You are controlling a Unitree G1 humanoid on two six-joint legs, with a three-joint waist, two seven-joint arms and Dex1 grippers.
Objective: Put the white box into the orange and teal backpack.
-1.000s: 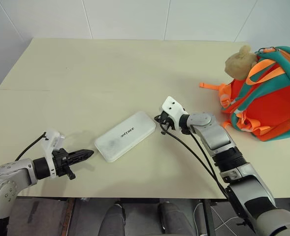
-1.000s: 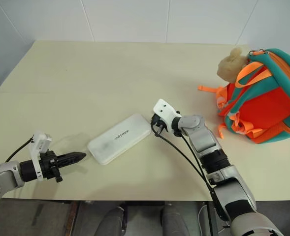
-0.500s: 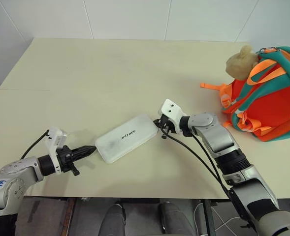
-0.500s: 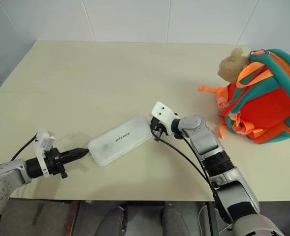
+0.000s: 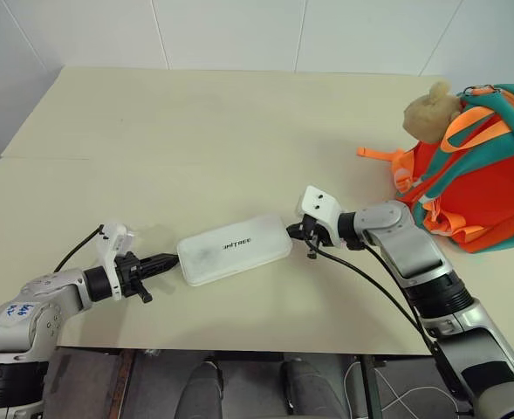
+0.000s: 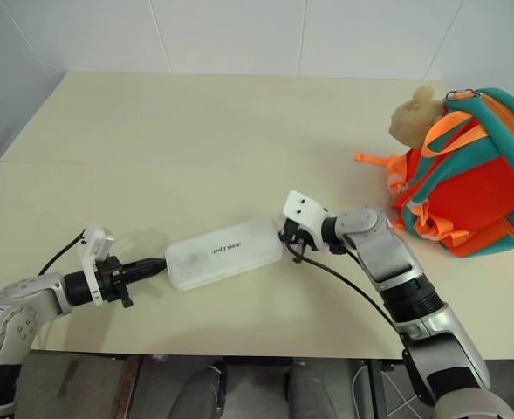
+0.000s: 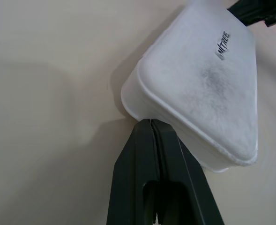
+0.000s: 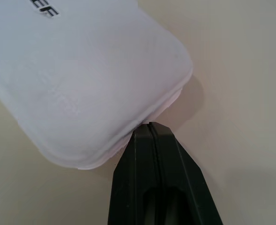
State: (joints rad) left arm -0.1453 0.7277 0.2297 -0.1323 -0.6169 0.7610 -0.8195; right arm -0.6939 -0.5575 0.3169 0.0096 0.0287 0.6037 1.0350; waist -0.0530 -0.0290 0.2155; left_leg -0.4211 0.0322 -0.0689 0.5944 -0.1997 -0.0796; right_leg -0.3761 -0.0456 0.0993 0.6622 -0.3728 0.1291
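The white box, a flat rounded case with dark lettering, lies on the cream table near its front middle. My left gripper is shut, and its tip presses the box's left end. From the other side my right gripper, also shut, touches the box's right end. Neither gripper holds the box; it sits squeezed between the two tips. The orange and teal backpack stands at the table's right edge, with a tan plush animal at its top and orange straps hanging toward the table's middle.
A seam runs across the table's left part. White tiled wall rises behind the far edge. The front edge lies just below both arms. A black cable trails along my right forearm.
Both grippers closed in on the box's ends. The box slid right and turned from diagonal to nearly level across the table. The backpack stayed put.
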